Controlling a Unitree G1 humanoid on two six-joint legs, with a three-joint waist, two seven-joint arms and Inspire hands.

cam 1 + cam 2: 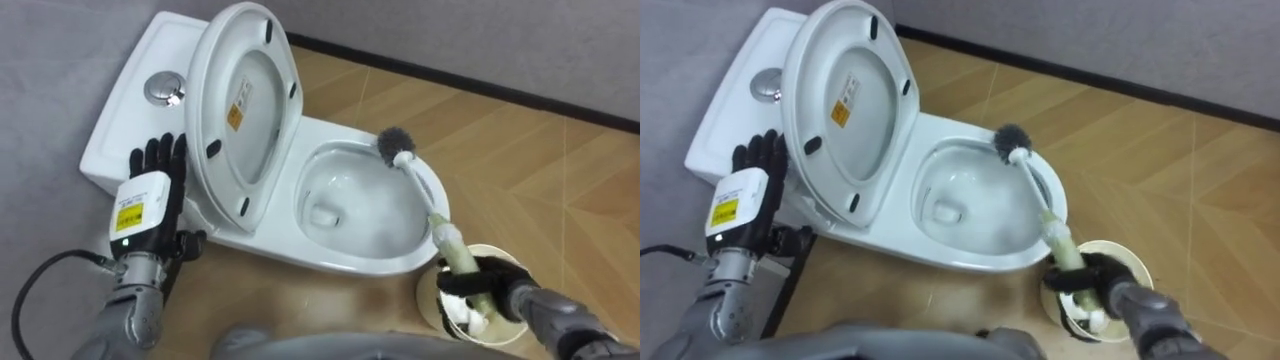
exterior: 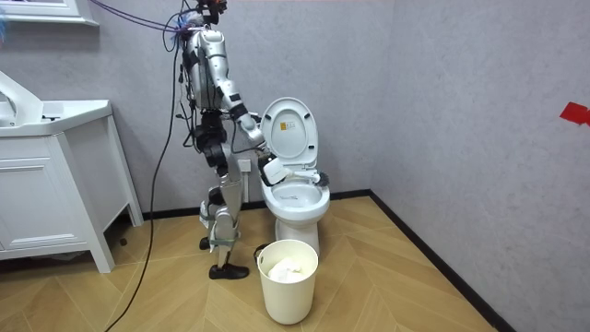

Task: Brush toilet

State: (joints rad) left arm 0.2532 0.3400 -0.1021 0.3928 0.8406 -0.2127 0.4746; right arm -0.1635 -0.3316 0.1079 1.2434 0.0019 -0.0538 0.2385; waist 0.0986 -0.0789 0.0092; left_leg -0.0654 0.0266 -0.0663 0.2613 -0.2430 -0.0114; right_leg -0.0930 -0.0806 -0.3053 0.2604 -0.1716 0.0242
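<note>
Right hand [image 1: 482, 280] was wrapped tight around the low end of the brush [image 1: 418, 185] handle. The bristle head was up ahead of that hand, at the far rim of the toilet [image 1: 300, 245] bowl. The bin [image 2: 288, 286] sat right under the same hand. Left hand [image 1: 150, 200] had its fingers straight and held nothing. It was just beside the raised seat [image 1: 245, 90], with the tank [image 1: 130, 110] past its fingertips.
</note>
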